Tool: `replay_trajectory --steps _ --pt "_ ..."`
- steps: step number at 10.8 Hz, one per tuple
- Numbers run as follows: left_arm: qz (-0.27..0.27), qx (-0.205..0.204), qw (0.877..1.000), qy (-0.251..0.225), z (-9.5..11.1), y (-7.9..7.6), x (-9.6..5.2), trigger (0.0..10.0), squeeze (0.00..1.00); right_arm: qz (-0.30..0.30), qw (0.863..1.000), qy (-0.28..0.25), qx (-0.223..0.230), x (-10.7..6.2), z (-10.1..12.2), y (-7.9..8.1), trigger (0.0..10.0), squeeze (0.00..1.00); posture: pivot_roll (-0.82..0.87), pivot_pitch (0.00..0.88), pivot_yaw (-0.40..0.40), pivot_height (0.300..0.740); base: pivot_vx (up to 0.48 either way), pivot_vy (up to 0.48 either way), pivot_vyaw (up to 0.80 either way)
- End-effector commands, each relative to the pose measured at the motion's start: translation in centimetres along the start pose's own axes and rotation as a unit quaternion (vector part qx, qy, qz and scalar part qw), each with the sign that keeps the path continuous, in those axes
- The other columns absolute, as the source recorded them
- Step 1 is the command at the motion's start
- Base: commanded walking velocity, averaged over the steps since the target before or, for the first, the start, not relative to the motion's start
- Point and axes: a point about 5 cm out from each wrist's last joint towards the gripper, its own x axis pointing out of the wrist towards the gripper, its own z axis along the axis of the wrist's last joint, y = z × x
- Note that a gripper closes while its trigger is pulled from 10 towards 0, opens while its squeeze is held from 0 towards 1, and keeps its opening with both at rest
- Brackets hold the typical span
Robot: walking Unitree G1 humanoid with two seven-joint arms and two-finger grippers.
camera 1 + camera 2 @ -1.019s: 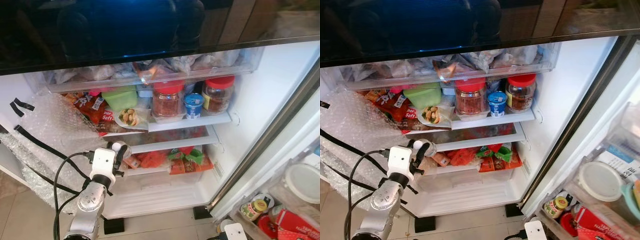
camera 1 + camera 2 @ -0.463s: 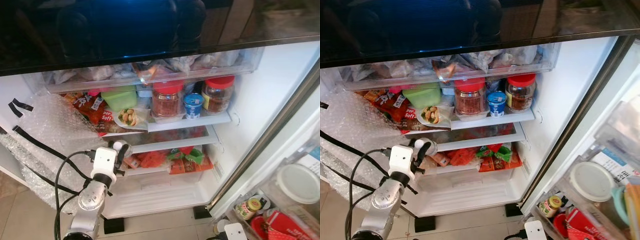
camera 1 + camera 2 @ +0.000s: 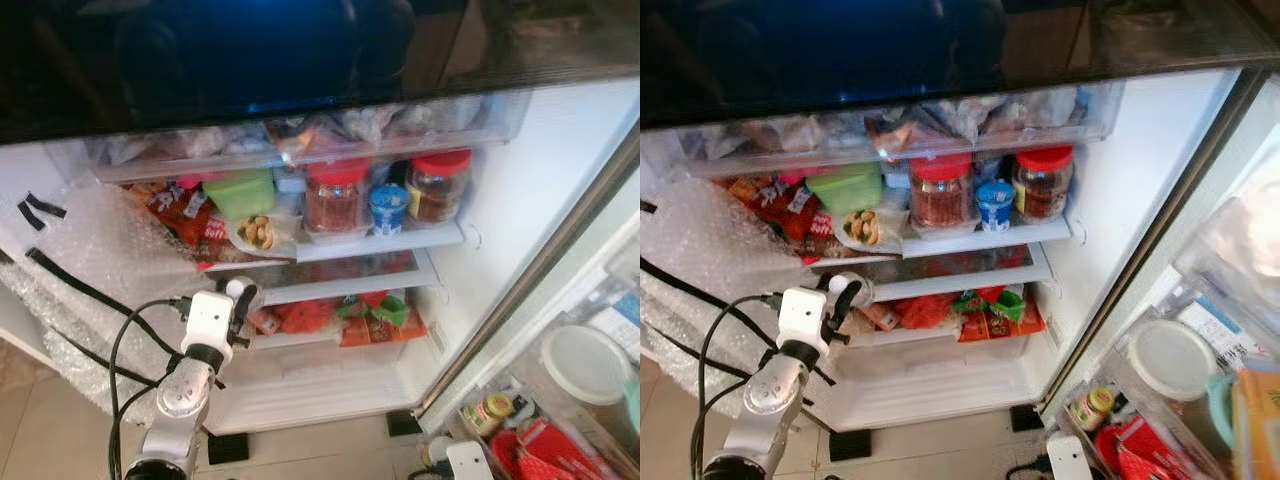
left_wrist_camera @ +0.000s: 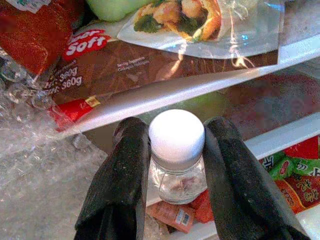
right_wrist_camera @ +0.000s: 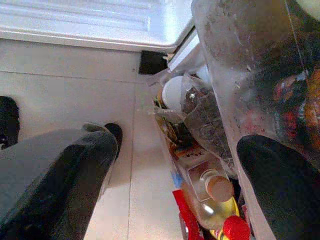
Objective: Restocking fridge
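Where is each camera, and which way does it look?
Left eye, on the head: looks down into the open fridge; the left arm shows.
Right eye, beside it: same fridge, same arm.
Left wrist: looks along the left pincer, shut on a white-capped jar, toward the shelves.
Right wrist: looks down past the open right pincer at the floor and door bins.
The eyes and the left wrist share the jar.

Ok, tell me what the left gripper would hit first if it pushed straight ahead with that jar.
Probably the white front edge of the middle shelf, just beyond the white-capped jar held in the left gripper. Depth is hard to judge there.
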Motion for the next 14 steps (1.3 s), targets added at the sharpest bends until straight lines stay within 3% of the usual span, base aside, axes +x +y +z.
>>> replay_trajectory --steps 1,5,8,14 --pt "0.005 0.008 1.0 -0.011 0.3 0.2 0.2 10.0 0.0 0.012 1.0 0.008 0.002 -0.2 -0.6 0.7 10.0 0.0 -0.1 0.08 0.022 0.7 0.0 0.0 0.0" --pt "0.006 0.014 1.0 -0.023 0.6 0.4 0.6 10.0 0.0 0.016 1.0 0.01 0.015 -0.2 -0.7 0.8 10.0 0.0 -0.11 0.081 0.022 0.7 0.0 0.0 0.0" --pt "0.008 0.013 1.0 -0.027 0.7 0.4 0.7 10.0 0.0 0.025 1.0 0.0 0.012 -0.2 -0.4 1.0 10.0 0.0 -0.1 0.079 0.021 0.655 0.0 0.0 0.0" --pt "-0.003 0.024 0.999 -0.045 1.2 0.2 1.7 10.0 0.0 0.034 0.999 -0.009 0.015 -0.1 -0.1 1.2 10.0 0.0 -0.11 0.081 0.012 0.655 0.0 0.0 0.0"
